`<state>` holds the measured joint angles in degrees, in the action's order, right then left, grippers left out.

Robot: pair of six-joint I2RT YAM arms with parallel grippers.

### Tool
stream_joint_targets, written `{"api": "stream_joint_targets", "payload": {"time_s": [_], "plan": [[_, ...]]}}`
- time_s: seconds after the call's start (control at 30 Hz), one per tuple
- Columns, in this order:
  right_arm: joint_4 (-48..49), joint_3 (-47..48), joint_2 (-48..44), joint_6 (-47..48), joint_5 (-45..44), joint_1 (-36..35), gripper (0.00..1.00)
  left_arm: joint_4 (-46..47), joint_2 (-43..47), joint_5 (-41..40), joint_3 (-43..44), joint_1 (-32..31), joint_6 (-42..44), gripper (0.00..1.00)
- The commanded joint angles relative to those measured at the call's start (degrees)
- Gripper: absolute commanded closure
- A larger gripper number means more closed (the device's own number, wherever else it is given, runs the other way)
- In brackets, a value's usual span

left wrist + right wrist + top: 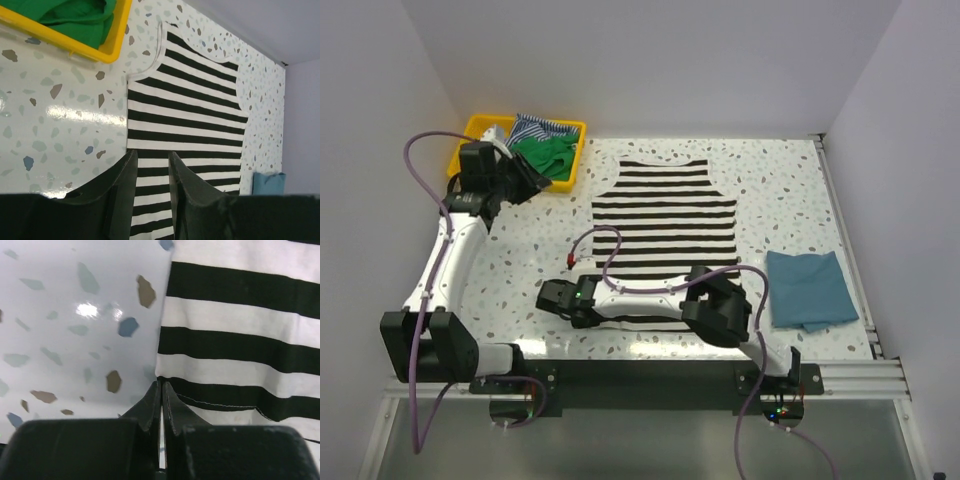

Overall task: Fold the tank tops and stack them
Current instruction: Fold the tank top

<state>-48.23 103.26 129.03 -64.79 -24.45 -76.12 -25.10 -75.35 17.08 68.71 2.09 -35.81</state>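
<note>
Striped top (665,220) spread flat mid-table, ready for folding.
The right gripper (161,390) is pinched shut on its near-left hem corner, probably to lift it over; only the right wrist view shows that pinch. The left gripper (152,160) hangs part-open and empty beside the tray (470,130).

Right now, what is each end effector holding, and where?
Right end effector: apparently the black-and-white striped cloth tank top, by its hem corner. Left end effector: nothing.

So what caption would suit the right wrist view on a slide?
Right claw closed at the hem corner of the striped top on a speckled table.
</note>
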Motion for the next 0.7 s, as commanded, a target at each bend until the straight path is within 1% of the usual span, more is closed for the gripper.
{"api": "stream_joint_targets", "payload": {"time_s": [0.0, 0.03, 0.1, 0.13, 0.2, 0.33, 0.43, 0.53, 0.67], "plan": [[2.5, -5.69, -7.11, 0.98, 0.97, -0.17, 1.0, 4.45, -2.16, -1.68, -0.77, -5.68, 3.11, 0.64], [3.74, -9.1, -10.7, 1.25, 1.68, -0.17, 1.0, 4.36, -2.86, -2.4, -0.77, -6.91, 3.2, 0.64], [6.2, -12.28, -13.88, 1.95, 2.99, -0.26, 1.0, 5.14, -4.89, -3.45, -1.82, -9.2, 2.68, 0.66], [6.65, -13.51, -16.51, 2.13, 3.44, -0.17, 1.0, 5.93, -5.5, -3.72, -2.52, -9.55, 2.33, 0.66], [7.96, -17.12, -18.81, 2.31, 4.14, -0.17, 1.0, 7.86, -7.17, -5.03, -4.63, -10.08, 1.8, 0.67], [12.18, -24.49, -23.91, 1.08, 5.9, -0.26, 1.0, 8.14, -12.62, -8.55, -4.2, -10.79, 2.15, 0.69], [12.55, -24.95, -25.23, 1.16, 6.16, -0.17, 1.0, 10.24, -17.62, -9.44, -3.32, -11.58, 2.41, 0.69], [12.28, -24.6, -25.23, 1.42, 6.52, -0.26, 1.0, 11.65, -24.9, -9.87, 0.1, -12.37, 3.55, 0.68], [12.45, -24.34, -25.15, 1.6, 6.52, -0.26, 1.0, 13.76, -30.45, -10.93, 2.83, -12.63, 4.0, 0.67]]}}
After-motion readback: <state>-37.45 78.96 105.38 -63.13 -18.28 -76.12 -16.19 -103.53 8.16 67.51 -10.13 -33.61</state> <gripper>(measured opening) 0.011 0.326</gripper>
